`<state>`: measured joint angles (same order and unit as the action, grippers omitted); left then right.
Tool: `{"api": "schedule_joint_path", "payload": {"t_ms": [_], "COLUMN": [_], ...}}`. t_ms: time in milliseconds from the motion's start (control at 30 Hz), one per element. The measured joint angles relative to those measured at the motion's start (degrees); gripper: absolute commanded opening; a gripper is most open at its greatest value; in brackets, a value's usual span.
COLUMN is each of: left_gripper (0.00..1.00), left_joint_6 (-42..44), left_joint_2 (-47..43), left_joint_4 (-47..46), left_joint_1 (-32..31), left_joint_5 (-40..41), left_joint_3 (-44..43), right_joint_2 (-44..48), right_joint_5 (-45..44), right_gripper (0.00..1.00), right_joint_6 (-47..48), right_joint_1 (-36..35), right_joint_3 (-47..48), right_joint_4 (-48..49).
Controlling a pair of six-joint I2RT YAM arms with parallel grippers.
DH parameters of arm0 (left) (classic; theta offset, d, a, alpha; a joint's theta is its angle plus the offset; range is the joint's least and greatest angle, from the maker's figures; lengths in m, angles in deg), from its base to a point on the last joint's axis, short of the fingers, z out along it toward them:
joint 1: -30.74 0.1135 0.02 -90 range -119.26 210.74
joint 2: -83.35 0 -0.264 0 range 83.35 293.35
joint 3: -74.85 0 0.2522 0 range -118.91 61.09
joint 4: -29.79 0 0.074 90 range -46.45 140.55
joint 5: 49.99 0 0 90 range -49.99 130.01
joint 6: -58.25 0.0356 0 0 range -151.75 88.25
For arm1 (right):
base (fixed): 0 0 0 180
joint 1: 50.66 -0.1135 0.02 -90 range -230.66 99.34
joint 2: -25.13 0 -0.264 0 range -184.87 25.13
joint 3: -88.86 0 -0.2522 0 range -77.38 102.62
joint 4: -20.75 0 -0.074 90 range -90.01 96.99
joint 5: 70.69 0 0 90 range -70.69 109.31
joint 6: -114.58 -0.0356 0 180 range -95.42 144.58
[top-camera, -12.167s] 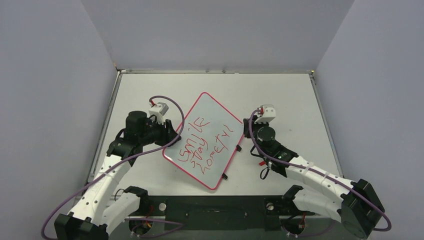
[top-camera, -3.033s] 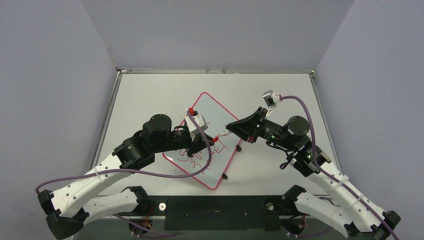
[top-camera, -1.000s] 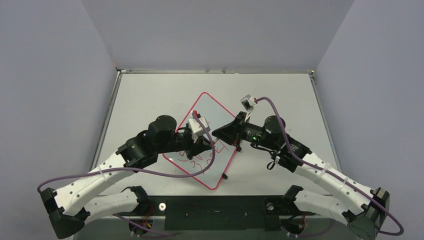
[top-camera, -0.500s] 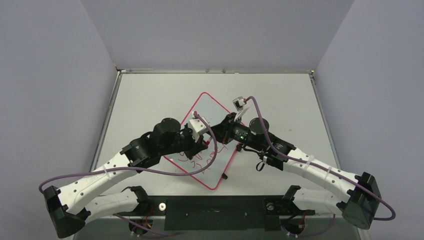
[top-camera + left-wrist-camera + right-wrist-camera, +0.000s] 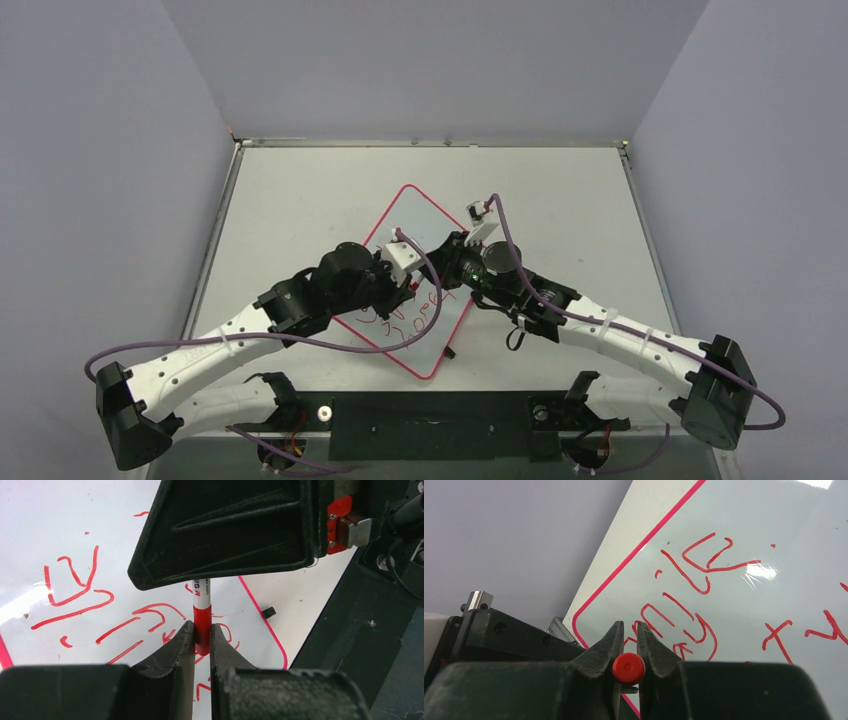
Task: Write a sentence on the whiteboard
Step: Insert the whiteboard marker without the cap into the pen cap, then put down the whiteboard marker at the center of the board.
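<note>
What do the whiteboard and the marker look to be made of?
The whiteboard looks like a smooth, glossy coated panel, perhaps melamine: bright glare patches sit on it. The marker appears to be hard plastic, with a white printed barrel and a smooth red section; the pictures do not show which plastic.

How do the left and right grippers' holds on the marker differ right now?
The left gripper clamps the marker side-on at its red section, white printed barrel running on toward the right gripper; the right gripper clamps a round red end, seen end-on. In the top view the left gripper reaches in from the whiteboard's left side, the right gripper from its right. Both are shut and meet above the sentence.
</note>
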<state>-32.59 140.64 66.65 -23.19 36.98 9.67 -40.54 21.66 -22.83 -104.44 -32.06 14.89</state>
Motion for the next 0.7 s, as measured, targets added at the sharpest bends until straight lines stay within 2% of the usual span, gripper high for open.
{"api": "schedule_joint_path", "payload": {"t_ms": [200, 333, 500, 700], "left_gripper": [0.26, 0.36, 0.42, 0.46], "left_joint_6": [-0.33, -1.01, -1.16, -1.27], "left_joint_2": [0.02, -0.02, -0.31, -0.61], "left_joint_4": [-3.02, -8.37, -14.21, -15.02], "left_joint_1": [-1.11, -1.77, -1.79, -1.86], "left_joint_5": [-0.61, -1.99, -1.97, -2.34], "left_joint_3": [-0.02, -2.08, -4.96, -5.97], "right_joint_2": [3.80, 4.68, 5.53, 7.56], "right_joint_5": [-0.87, 0.83, 3.96, 4.17], "right_gripper": [0.00, 0.00, 0.00, 0.00], "right_joint_6": [0.72, 0.92, 1.90, 4.11], "right_joint_1": [0.04, 1.40, 3.39, 7.02], "right_joint_3": [0.09, 0.09, 0.09, 0.09], "right_joint_4": [-3.74, -7.10, -13.05, -18.49]}}
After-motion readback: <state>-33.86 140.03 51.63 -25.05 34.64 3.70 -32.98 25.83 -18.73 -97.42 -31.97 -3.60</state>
